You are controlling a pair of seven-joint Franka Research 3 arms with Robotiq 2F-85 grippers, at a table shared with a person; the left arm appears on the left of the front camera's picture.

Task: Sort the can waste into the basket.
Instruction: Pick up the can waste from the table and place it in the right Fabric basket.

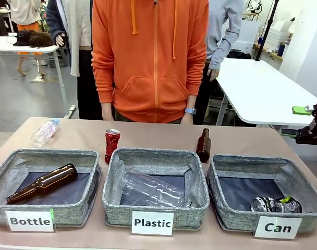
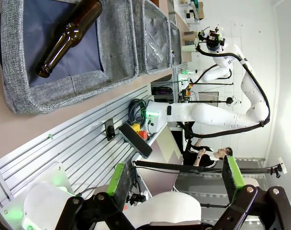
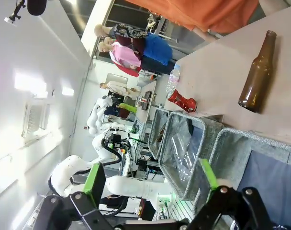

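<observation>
Table (image 1: pixel 242 140) carries three grey baskets in a row along the near edge: "Bottle" basket (image 1: pixel 70 214) at the left, "Plastic" basket (image 1: pixel 116 211) in the middle, "Can" basket (image 1: pixel 235 217) at the right. Crushed can (image 1: pixel 276 204), silver and dark with green marks, lies on its side in the near right corner of the "Can" basket, just behind the label. Red can (image 1: pixel 112 145) stands upright on the bare table behind the gap between the "Bottle" and "Plastic" baskets, outside any basket. One brown bottle (image 1: pixel 203 146) lies on its side behind the gap between the "Plastic" and "Can" baskets. Other brown bottle (image 1: pixel 44 183) rests aslant on the floor of the "Bottle" basket. Flattened clear bottle (image 1: pixel 150 190) lies in the "Plastic" basket. Small clear bottle (image 1: pixel 45 132) lies near the far left corner of the table. Person in an orange hoodie (image 1: pixel 148 57) stands at the far edge, arms down. Right gripper (image 3: pixel 151 177): jaws spread wide, nothing between them; in the front view it hangs off the table's right edge, well apart from both cans. Left gripper (image 2: pixel 175 176): jaws also spread wide and empty, with the "Bottle" basket at the top of its wrist view.
</observation>
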